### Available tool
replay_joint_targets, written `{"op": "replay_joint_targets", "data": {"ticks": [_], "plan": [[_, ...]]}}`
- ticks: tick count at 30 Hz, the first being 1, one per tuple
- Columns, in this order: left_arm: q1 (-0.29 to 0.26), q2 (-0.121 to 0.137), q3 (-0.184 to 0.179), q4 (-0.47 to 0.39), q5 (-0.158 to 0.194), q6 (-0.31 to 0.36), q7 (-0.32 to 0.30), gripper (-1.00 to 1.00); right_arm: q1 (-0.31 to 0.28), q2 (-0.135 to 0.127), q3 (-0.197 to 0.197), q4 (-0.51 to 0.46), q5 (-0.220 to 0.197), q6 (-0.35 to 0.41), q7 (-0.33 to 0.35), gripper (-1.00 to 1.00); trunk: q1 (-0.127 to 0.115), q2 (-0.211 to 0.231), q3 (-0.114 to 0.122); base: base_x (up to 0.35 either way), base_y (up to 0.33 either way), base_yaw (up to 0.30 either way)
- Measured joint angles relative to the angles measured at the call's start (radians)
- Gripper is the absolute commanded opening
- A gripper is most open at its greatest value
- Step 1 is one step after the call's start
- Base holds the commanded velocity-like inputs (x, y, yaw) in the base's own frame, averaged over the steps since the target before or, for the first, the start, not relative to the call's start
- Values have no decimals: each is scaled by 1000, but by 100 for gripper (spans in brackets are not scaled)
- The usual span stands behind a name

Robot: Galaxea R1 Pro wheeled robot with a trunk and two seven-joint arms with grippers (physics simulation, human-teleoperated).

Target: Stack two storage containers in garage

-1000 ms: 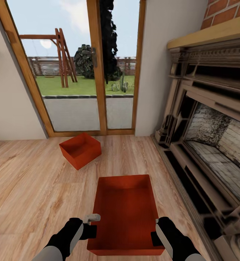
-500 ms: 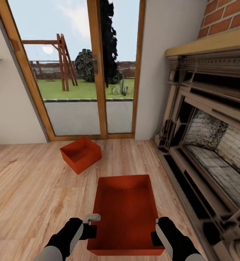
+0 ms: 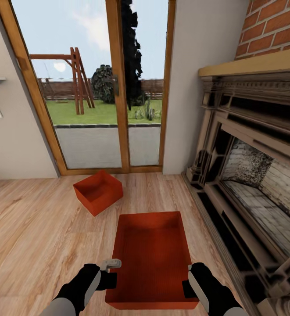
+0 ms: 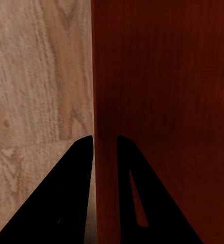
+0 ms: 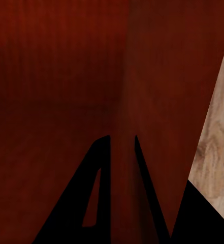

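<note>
I hold one red-orange storage container [image 3: 151, 254] low in front of me, over the living room's wood-plank flooring. My left gripper [image 3: 111, 281] is shut on its left wall and my right gripper [image 3: 186, 285] on its right wall, both near its closest end. In the left wrist view the left gripper [image 4: 105, 142] straddles the thin red wall [image 4: 157, 76], one finger inside and one outside. The right gripper [image 5: 123, 140] pinches the opposite wall [image 5: 56, 76] the same way. The second storage container [image 3: 97, 192] lies on the planks ahead, turned at an angle, near the glass doors.
A dark carved fireplace [image 3: 250, 175] with a brick chimney runs along the right side, close to the held bin. Wood-framed glass doors [image 3: 96, 87] close off the far end. Bare wood flooring [image 3: 30, 228] stretches to the left.
The whole head view has shifted, so the doors, fireplace and far container sit lower in the picture. The held container and both grippers keep their place in the picture.
</note>
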Motion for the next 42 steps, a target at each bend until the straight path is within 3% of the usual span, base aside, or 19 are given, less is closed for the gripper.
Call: {"op": "replay_joint_targets", "data": {"ticks": [42], "plan": [[0, 0, 1, 0, 1, 0, 0, -100, 0, 0, 1, 0, 0, 0, 0, -100, -161, 294, 197, 0, 0, 0]]}}
